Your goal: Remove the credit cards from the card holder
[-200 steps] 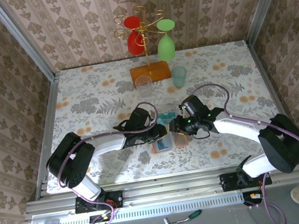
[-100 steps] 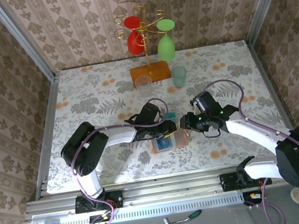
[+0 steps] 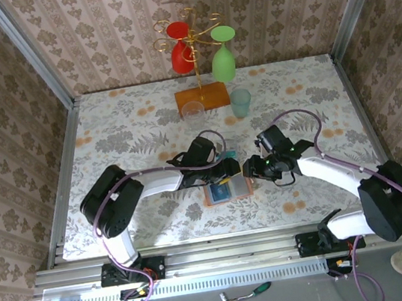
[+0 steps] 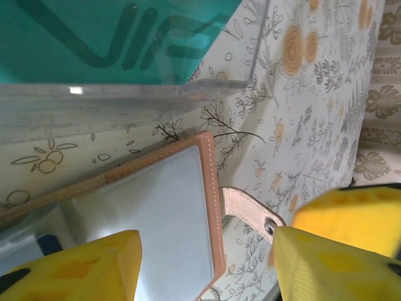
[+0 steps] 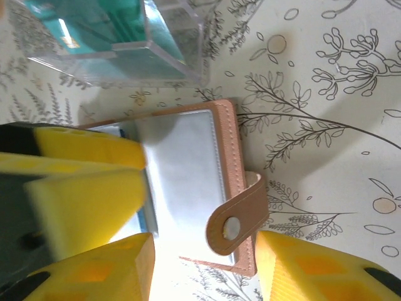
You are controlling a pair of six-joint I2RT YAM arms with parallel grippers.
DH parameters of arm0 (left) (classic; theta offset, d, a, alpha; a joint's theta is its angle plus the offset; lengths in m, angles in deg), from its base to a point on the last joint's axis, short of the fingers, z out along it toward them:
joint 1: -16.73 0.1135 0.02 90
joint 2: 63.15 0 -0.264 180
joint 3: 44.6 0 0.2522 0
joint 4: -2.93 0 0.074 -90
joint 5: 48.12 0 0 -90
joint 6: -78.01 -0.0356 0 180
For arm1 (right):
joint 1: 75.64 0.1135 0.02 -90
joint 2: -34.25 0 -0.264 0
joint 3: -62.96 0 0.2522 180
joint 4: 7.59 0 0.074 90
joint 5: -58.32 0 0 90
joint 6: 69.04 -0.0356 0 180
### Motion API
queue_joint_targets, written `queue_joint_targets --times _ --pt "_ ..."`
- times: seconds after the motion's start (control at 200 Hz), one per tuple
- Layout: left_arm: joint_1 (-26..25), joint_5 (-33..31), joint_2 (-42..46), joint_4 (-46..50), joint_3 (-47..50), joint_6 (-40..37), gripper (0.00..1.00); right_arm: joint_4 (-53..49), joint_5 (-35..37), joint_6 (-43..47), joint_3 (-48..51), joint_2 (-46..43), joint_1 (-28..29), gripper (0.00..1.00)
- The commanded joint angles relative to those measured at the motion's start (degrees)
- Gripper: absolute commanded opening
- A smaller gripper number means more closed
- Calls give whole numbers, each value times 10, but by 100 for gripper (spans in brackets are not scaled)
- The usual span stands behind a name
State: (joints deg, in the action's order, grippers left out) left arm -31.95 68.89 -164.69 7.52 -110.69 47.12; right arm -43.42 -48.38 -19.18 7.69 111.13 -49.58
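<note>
Card holder [image 3: 227, 190] lies open on the tabletop [image 3: 130, 131], near centre, partly hidden under both arms. Left end effector [image 4: 205, 243] is spread, holder's edge between the fingers, not pinched. Right end effector [image 5: 203, 243] is spread over the snap strap [image 5: 237, 221]. Teal card [image 4: 113, 37] sits in the clear box [image 5: 175, 56] just beyond, cut off. Cards inside the holder are hard to make out.
</note>
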Motion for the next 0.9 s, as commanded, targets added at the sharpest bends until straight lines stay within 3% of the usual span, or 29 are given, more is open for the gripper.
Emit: queue_joint_targets --times 0.0,0.655,0.895 --pt "9 -15 49 6 19 -7 58 -2 6 19 -12 24 -3 47" --pt "87 -56 234 87 148 -31 58 20 6 56 -51 131 -3 41" --pt "103 -56 257 98 167 -36 58 31 -1 48 -41 134 -2 26"
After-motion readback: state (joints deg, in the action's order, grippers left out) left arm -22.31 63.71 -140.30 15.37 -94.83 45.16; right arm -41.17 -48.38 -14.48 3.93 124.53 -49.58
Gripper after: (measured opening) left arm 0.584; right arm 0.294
